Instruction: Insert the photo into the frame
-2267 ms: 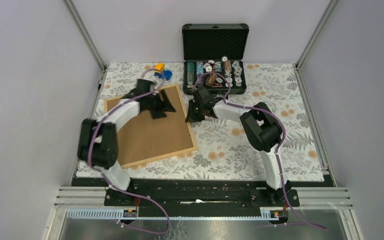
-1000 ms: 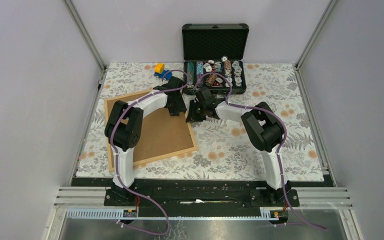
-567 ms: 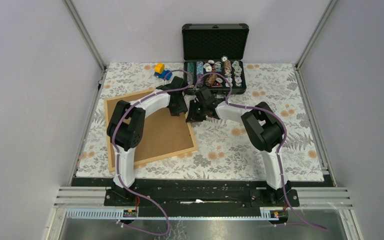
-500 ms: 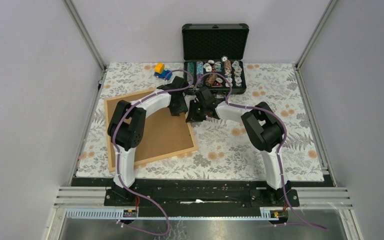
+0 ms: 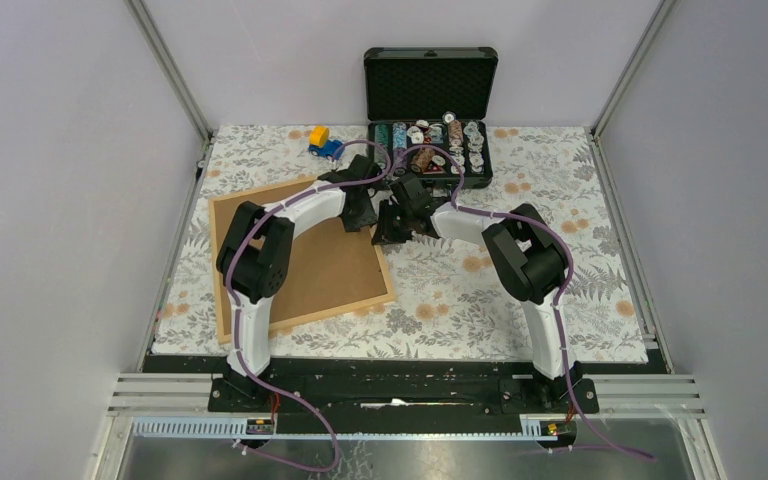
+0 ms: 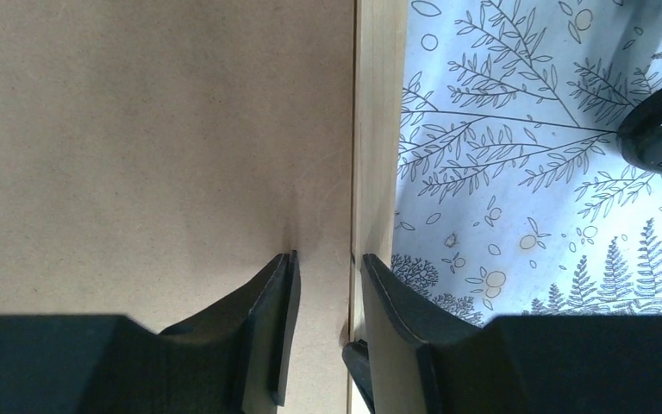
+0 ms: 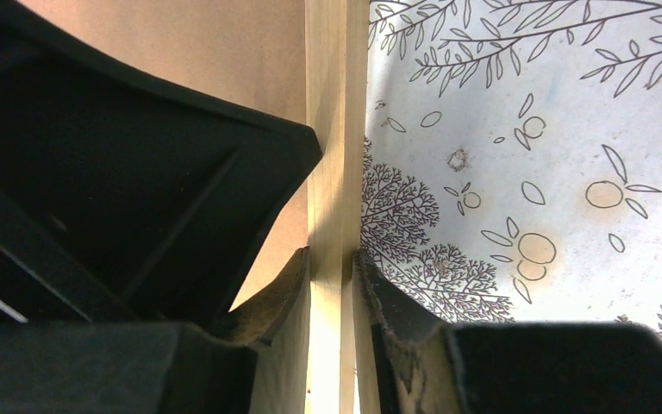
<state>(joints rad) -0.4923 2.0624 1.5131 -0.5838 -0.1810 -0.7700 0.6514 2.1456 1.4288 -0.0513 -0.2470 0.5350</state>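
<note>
The frame (image 5: 310, 315) lies on the left of the table with its brown hardboard backing (image 5: 320, 270) facing up. The photo is hidden. My right gripper (image 5: 382, 232) is shut on the frame's right rail (image 7: 336, 103), one finger on each side of the wood (image 7: 334, 252). Just beside it, my left gripper (image 5: 365, 215) stands open over the same rail (image 6: 375, 129). One left fingertip rests on the backing (image 6: 155, 129) and the other at the rail's edge (image 6: 327, 259). A small dark piece shows low between the left fingers.
An open black case (image 5: 430, 110) with small round pieces stands at the back, just behind both grippers. A blue and yellow toy (image 5: 325, 143) sits at the back left. A floral cloth (image 5: 520, 300) covers the table, and walls close in on both sides.
The left arm swung from over the backing's upper middle to the frame's right rail, beside the right gripper, and its jaws narrowed by about half. The right gripper kept its hold.
</note>
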